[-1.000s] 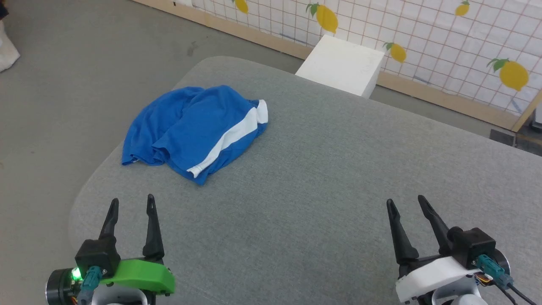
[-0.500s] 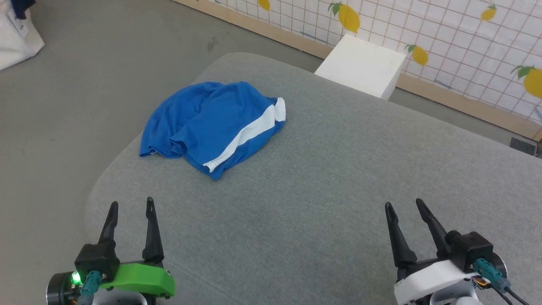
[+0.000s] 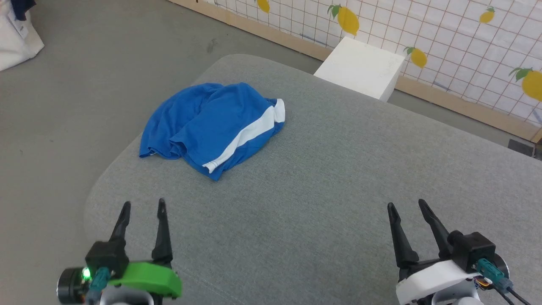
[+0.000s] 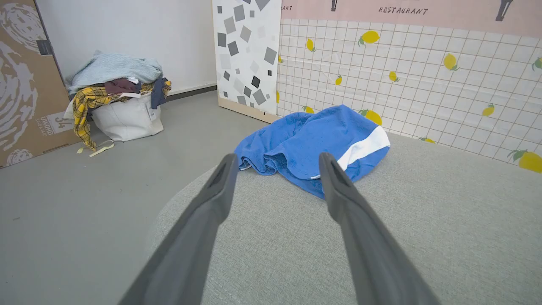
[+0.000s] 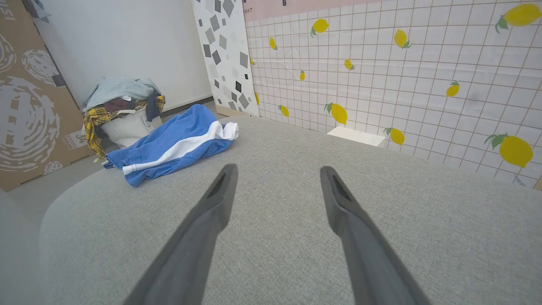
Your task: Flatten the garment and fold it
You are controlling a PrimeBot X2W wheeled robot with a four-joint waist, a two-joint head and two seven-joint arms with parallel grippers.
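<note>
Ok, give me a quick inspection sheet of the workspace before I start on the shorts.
Surface: grey padded table, holding just the shorts.
Job's things: shorts blue with a white stripe, crumpled in a heap near the far left edge, not flattened.
Clutter: nothing seen.
Grippers: left pincer and right pincer open, over the near edge, apart from the shorts.
Cables: black cable at right wrist.
Surroundings: white box, lemon-tiled wall, laundry bag on the floor.

A grey padded table (image 3: 338, 178) stands on grey floor (image 3: 106, 63). Behind it is a lemon-patterned grid wall (image 3: 465, 38), with a white box (image 3: 360, 67) at its foot. A clothes-heaped white bag (image 4: 127, 120) sits beside a cardboard panel (image 4: 21, 84).
</note>
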